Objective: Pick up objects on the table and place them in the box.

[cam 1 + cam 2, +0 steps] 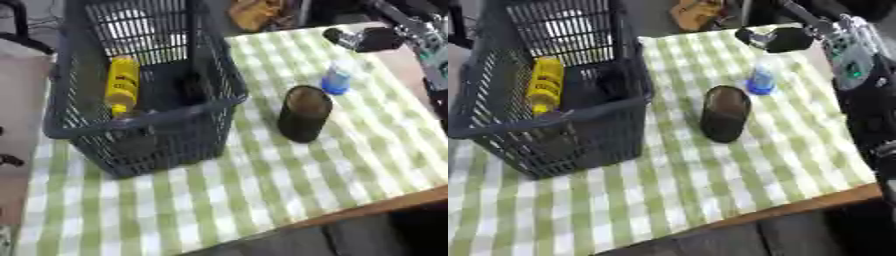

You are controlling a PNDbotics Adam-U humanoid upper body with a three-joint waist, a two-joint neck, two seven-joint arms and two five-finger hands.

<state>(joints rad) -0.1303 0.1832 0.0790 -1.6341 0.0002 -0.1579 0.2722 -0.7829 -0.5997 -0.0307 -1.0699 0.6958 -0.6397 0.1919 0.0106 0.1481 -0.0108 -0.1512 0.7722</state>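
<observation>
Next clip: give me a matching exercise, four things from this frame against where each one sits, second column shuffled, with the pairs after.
Things:
1. yellow bottle
2. dark cylindrical container
3. small blue-based bottle
4. right hand

Places:
A. standing on the checked cloth, right of the basket
B. at the table's far right corner
C. inside the basket, along its left wall
D. on the cloth just beyond the dark container

Pairs: 1-C, 2-A, 3-D, 4-B

We see a green-and-white checked cloth (262, 190) covering the table, its wooden edge (394, 202) bare along the near right side. Beyond the far edge lies 1 orange-brown blurred thing (258, 12).
</observation>
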